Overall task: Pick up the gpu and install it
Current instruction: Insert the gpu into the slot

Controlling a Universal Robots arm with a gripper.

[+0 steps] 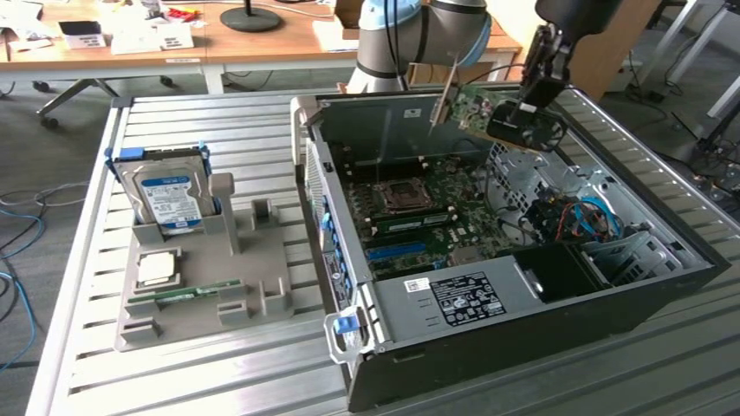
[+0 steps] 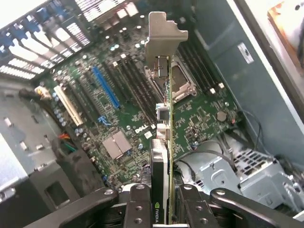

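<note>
Above the motherboard (image 1: 431, 215), gpu (image 1: 507, 121) clamped in tool (image 2: 162, 203), apparently tilted.

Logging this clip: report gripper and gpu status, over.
Gripper shut on gpu. Card tilted in air above open computer case, not seated. Nothing between it and motherboard.

My bench is a table (image 1: 173, 381) of pale metal slats, lit evenly, its ribs brightest toward the exterior view's left. Beyond its far edge stand wooden desks (image 1: 277, 48) on white legs, with white cards (image 1: 139, 36) and a round black stand base (image 1: 251, 17) on top. The floor (image 1: 47, 147) is grey; loose cables (image 1: 17, 212) trail over it at the exterior view's left. A brown wooden panel (image 1: 613, 48) rises at the far right.
</note>
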